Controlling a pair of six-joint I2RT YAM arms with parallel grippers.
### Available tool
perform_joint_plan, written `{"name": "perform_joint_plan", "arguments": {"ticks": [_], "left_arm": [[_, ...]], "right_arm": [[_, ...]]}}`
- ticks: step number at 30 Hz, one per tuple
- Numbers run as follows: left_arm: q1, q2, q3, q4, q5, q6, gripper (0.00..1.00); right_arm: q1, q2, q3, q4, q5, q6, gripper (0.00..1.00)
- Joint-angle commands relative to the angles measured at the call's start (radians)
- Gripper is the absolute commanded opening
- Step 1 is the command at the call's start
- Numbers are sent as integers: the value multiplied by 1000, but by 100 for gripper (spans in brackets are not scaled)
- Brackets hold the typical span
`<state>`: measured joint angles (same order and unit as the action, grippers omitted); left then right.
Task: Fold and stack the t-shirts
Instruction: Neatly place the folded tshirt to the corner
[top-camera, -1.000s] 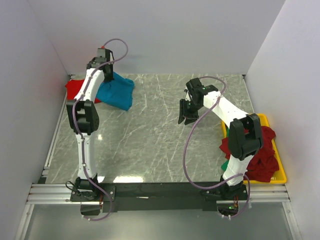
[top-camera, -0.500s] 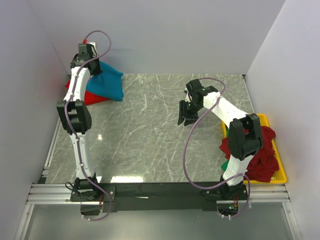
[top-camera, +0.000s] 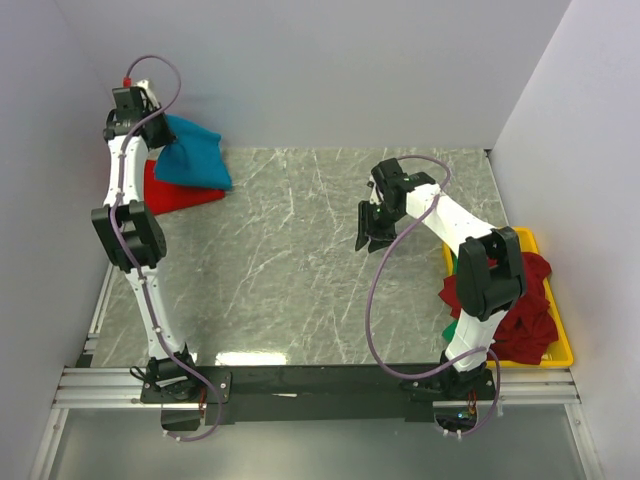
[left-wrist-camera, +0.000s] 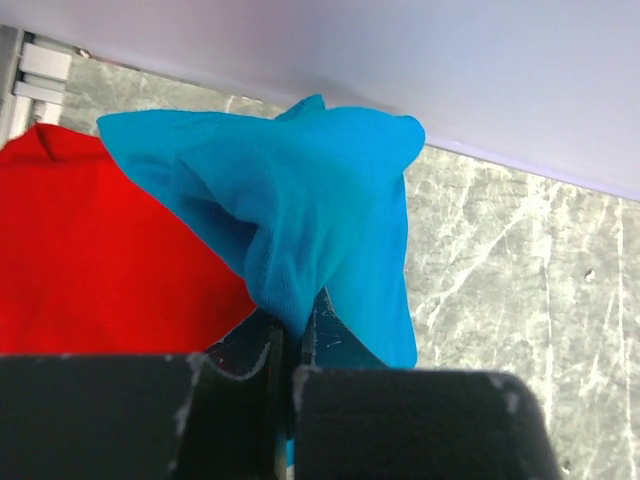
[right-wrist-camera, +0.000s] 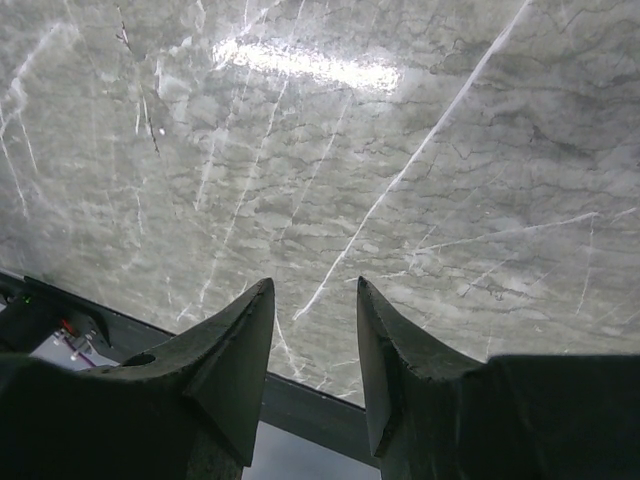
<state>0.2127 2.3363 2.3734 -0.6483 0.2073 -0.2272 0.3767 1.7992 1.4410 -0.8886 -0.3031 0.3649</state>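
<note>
Pinched tight in the left tool (left-wrist-camera: 291, 335): the teal-blue t-shirt (left-wrist-camera: 290, 210), lifted at the far left corner of the counter (top-camera: 300, 250). Bunched up and saggy (like a soft bag), above the flat bright red t-shirt (left-wrist-camera: 90, 250). Spread apart over the counter: the right tool (right-wrist-camera: 315, 340). Heaped in the yellow tray (top-camera: 566, 350): dark red t-shirts (top-camera: 525, 305).

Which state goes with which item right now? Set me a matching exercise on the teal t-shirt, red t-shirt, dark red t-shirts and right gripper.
Items:
1. teal t-shirt
2. red t-shirt
3. dark red t-shirts
4. right gripper

States:
A. heaped in the yellow tray
B. open, above bare table
C. pinched in the shut left gripper
D. lying flat on the table, far left corner

Pairs: 1-C, 2-D, 3-A, 4-B
</note>
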Motion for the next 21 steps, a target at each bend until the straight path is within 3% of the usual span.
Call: {"name": "perform_joint_plan", "arguments": {"ticks": [1,13,21], "left_arm": [[16,-43,-8,44,79,-18,0],[68,-48,-101,47,83,-11,0],[102,-11,-83,26,69,-9,0]], "right_arm": [[18,-14,41,-15,10,-15,46],[28,-12,42,-16,13,-14,46],[33,-11,47,-24,18,-14,46]]}}
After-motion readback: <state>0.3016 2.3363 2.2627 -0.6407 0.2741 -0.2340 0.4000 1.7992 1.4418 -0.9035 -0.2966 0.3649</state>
